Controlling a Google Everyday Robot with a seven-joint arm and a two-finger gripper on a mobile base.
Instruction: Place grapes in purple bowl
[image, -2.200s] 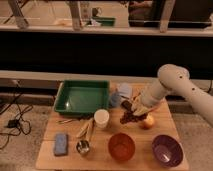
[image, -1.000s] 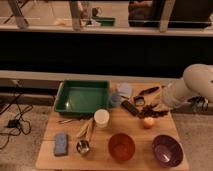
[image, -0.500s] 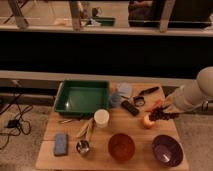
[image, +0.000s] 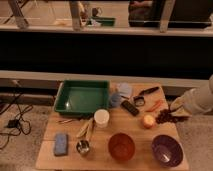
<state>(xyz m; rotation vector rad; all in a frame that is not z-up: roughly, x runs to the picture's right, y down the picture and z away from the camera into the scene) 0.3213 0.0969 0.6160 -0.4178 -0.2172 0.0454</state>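
Wooden table (image: 50, 150) in front of a dark wall w/ a glass partition above; the task's things sit at its right end.

Progress: the purple bowl (image: 167, 150) at the front right corner looks empty, so the placing isn't done. The grapes (image: 164, 117) are out of the bowl, behind it and just right of the round yellow-orange fruit (image: 148, 121). The pick-up part seems done: the gripper (image: 173, 113) comes in from the right edge on the pale arm (image: 200, 101), sits right on the bunch's right end, and is closed tight, apparently w/ the grapes in its hold. The bunch is lifted clear of the table.

Left to do, by my read: carry the grapes toward the front edge, over the bowl's rim, then let go.

Grapes vs gripper: touching, bunch trailing off to the gripper's left and a bit lower in view. Bowl is near but apart from both.

Other stuff: orange-red bowl (image: 122, 146) left of the purple one, easy to mix up; green tray (image: 82, 97) and white cup (image: 101, 118) are further left, out of the way.
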